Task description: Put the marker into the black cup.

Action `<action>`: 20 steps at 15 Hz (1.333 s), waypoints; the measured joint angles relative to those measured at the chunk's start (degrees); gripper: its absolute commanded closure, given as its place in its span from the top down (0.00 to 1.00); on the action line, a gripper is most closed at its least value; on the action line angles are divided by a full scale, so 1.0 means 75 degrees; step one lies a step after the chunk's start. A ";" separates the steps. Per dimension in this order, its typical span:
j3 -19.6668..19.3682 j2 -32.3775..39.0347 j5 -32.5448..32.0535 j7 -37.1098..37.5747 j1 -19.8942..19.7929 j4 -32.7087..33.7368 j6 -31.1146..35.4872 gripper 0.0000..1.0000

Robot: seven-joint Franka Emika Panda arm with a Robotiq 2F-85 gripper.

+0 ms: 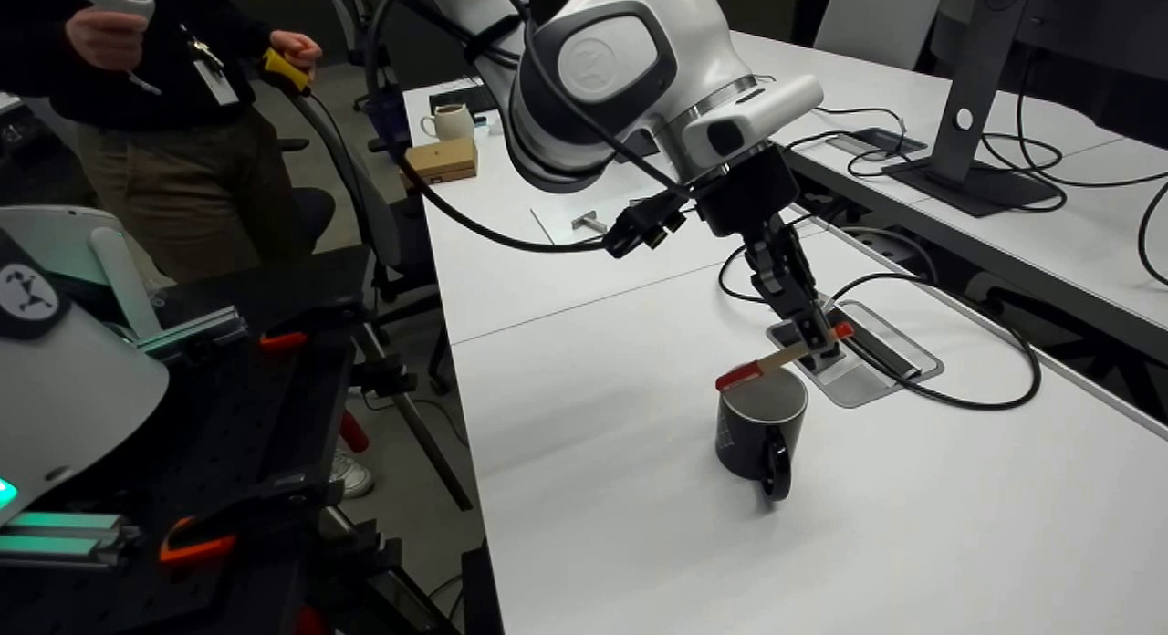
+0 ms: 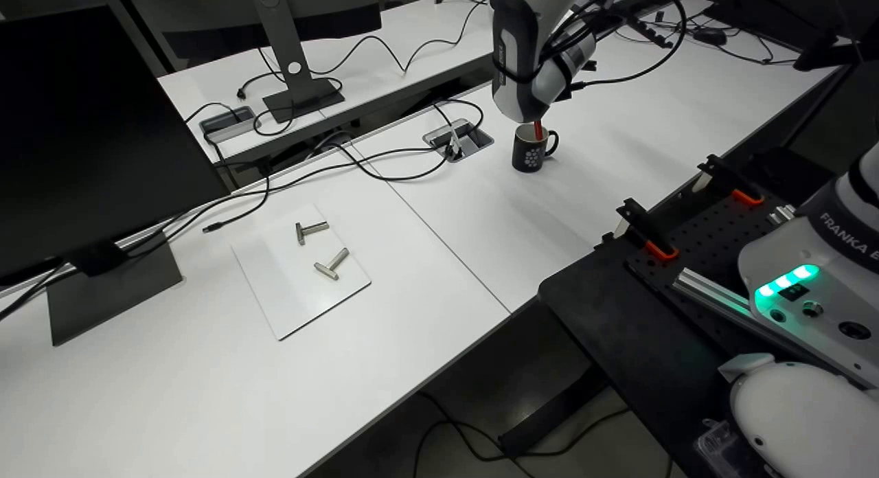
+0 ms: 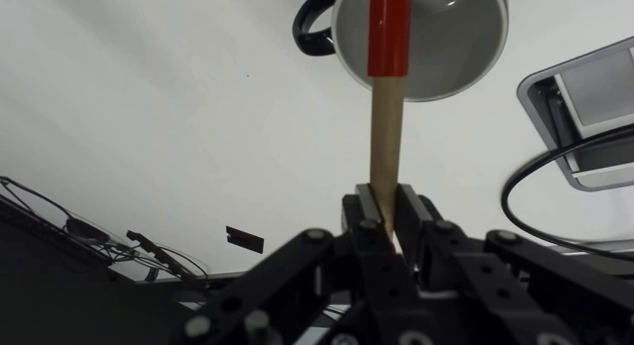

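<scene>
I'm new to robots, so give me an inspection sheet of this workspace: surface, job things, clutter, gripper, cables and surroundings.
Surface: flat white table; the black cup stands upright on it.
Job things: marker tilted over the cup's opening, not yet dropped in.
Clutter: two metal T-shaped pieces on a white board; cream mug; cardboard box.
Gripper: closed on the marker.
Cables: black cable loops over a grey hatch, apart from the cup.
Surroundings: dark monitor; person standing nearby, holding a white handheld device.

Glossy cup [image 1: 754, 434], marker [image 3: 387, 119] with wood-like middle, smooth tabletop [image 1: 593, 507]
</scene>
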 measured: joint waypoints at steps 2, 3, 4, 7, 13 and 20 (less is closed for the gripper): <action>-0.0008 0.0112 0.0059 0.0216 -0.0019 0.0081 0.0000 0.04; -0.0020 0.0165 0.0086 0.0337 -0.0018 0.0124 -0.0001 0.04; -0.0037 0.0216 0.0111 0.0462 -0.0013 0.0165 -0.0001 0.04; -0.0138 0.0373 0.0143 0.0859 0.0029 0.0296 -0.0003 0.04; -0.0430 0.0741 0.0146 0.1566 0.0210 0.0486 -0.0032 0.04; -0.0534 0.1055 0.0146 0.2150 0.0420 0.0557 -0.0129 0.62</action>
